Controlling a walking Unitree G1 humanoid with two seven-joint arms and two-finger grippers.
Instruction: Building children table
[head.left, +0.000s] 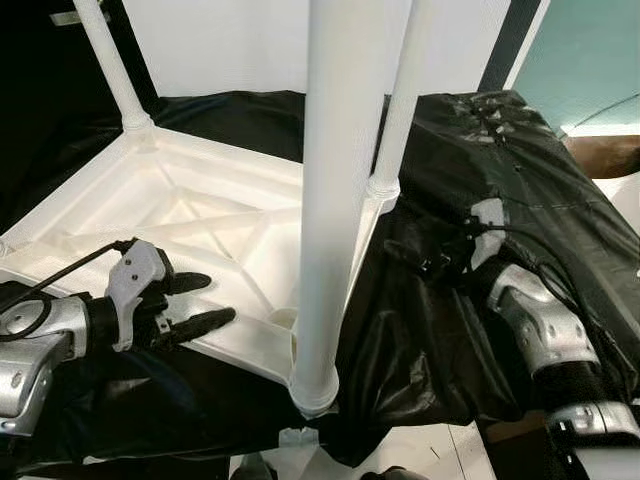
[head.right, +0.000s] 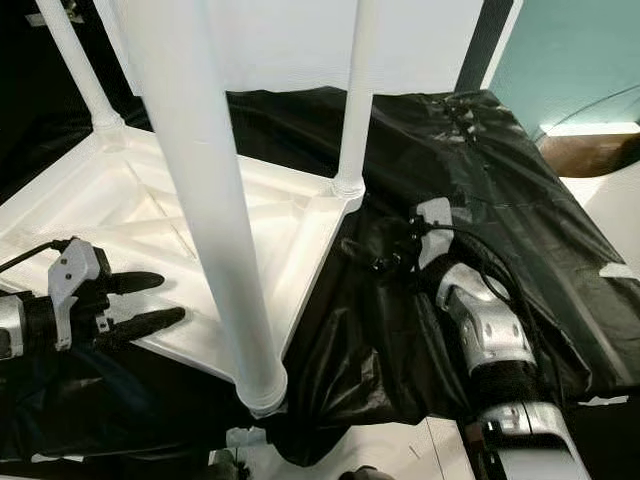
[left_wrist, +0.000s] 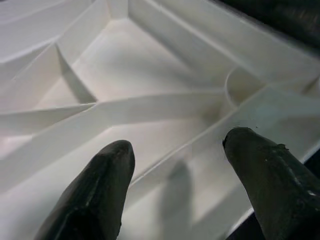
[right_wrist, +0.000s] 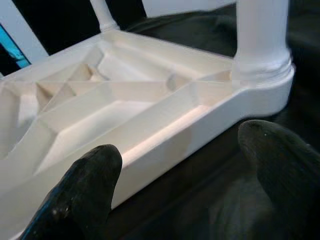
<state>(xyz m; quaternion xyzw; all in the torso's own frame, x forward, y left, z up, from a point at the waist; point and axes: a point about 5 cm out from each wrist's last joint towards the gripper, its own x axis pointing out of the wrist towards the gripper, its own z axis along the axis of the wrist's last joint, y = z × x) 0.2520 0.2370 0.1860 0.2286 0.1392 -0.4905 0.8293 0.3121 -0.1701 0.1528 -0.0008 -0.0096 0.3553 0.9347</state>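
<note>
Two pincers are held open and empty: left pincer (head.left: 205, 300) over the upturned tabletop (head.left: 215, 225), right pincer (head.left: 425, 262) beside it.

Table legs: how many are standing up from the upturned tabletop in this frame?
3. The nearest leg rises at the front corner, a second leg at the corner toward the right arm, a third leg at the far left corner. A fourth may be out of frame.

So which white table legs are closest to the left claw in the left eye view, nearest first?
From the left claw:
1. Front leg, right beside it, nearest the camera.
2. Right-corner leg, farther back on the right.
3. Back-left leg, at the far corner.
</note>
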